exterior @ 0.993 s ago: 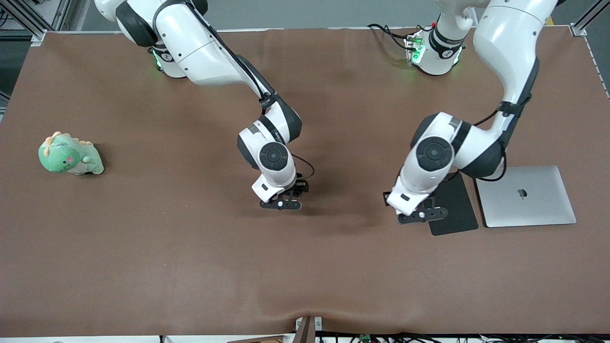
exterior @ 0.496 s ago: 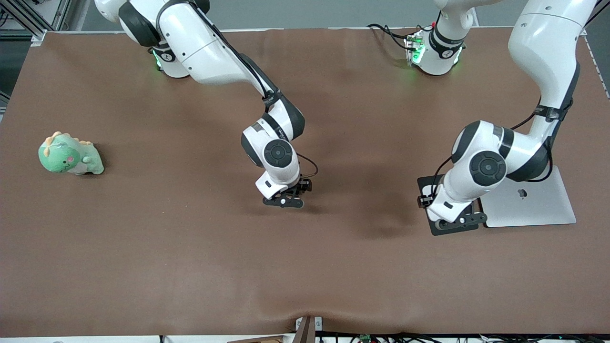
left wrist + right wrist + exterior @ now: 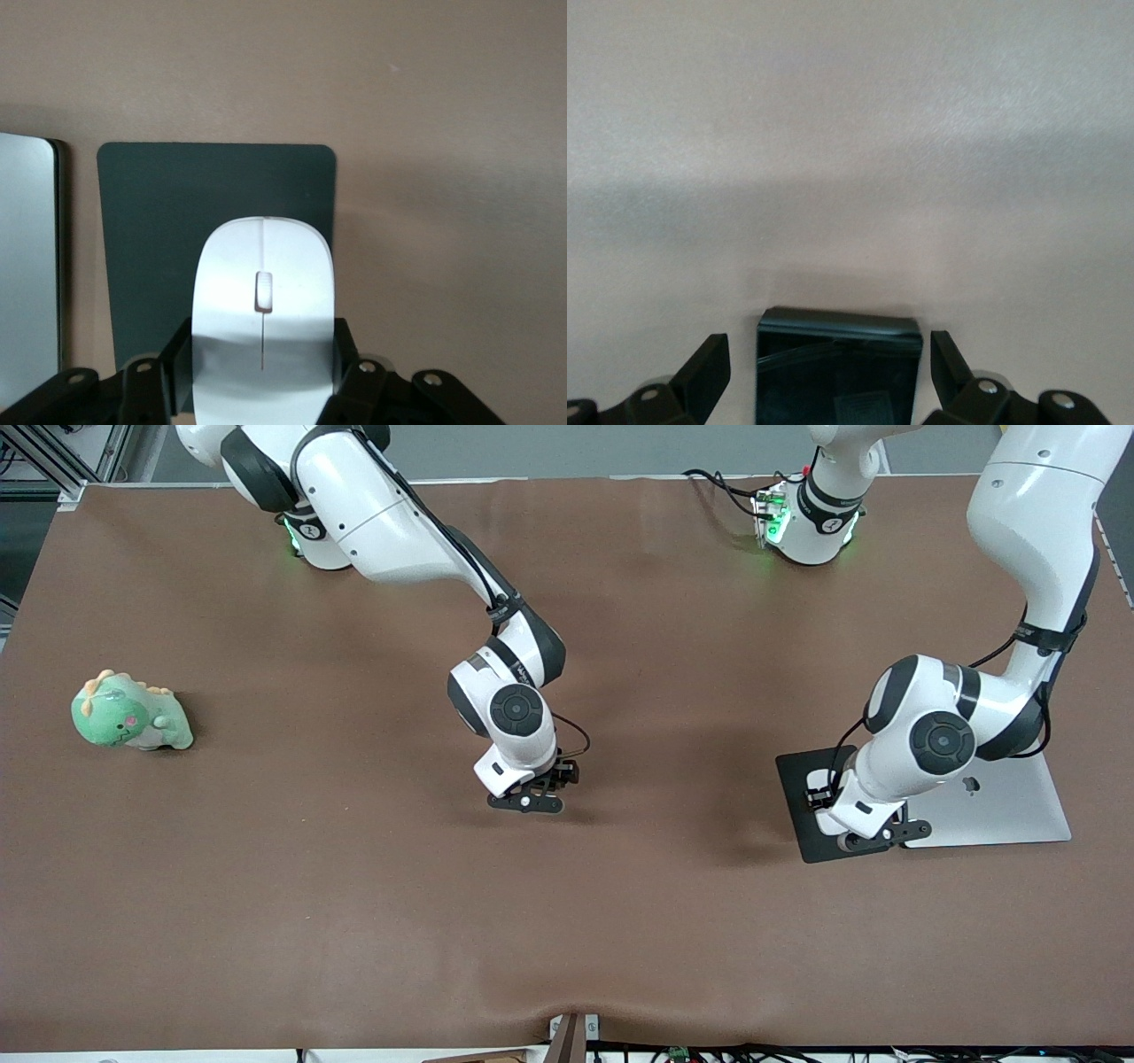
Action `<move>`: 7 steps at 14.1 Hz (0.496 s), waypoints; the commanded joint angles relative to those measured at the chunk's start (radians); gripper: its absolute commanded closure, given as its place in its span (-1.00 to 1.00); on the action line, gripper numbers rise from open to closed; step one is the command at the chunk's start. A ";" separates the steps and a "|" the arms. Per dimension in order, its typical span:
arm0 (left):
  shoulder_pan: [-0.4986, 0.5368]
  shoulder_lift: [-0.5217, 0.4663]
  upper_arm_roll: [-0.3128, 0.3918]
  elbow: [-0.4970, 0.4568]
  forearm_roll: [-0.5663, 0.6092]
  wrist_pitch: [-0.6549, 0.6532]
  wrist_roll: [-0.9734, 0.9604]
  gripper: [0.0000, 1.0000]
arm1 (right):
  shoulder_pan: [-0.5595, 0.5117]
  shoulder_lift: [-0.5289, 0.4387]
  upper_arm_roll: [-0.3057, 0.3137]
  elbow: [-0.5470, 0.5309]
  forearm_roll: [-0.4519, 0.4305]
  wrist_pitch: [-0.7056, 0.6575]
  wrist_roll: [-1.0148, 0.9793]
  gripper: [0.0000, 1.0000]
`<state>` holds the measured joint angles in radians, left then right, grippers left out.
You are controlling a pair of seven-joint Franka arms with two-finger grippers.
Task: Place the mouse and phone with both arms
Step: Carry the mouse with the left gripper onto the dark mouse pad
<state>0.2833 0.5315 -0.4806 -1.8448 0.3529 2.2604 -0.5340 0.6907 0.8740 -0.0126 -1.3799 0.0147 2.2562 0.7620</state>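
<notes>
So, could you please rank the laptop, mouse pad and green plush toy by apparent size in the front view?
1. Laptop, partly hidden by the left arm.
2. Mouse pad, also partly hidden.
3. Green plush toy.

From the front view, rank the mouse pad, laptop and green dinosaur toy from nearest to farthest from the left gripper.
1. Mouse pad: directly under the left gripper, which holds the mouse over it.
2. Laptop: beside the pad, at the left arm's end of the table.
3. Green dinosaur toy: at the right arm's end, clearly farthest.
</notes>
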 commanded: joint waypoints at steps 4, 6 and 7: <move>0.062 0.007 -0.013 -0.077 0.024 0.108 0.019 -0.05 | 0.006 0.025 0.000 0.018 -0.032 0.005 0.026 -1.00; 0.063 0.012 -0.012 -0.085 0.026 0.134 0.019 -0.05 | 0.006 0.030 0.000 0.018 -0.029 0.010 0.030 -1.00; 0.065 0.018 -0.009 -0.091 0.026 0.152 0.019 -0.05 | 0.006 0.030 0.002 0.018 -0.021 0.010 0.030 -1.00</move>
<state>0.3330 0.5482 -0.4802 -1.9149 0.3530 2.3732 -0.5165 0.6909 0.8876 -0.0123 -1.3805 0.0100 2.2610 0.7625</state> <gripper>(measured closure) 0.374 0.000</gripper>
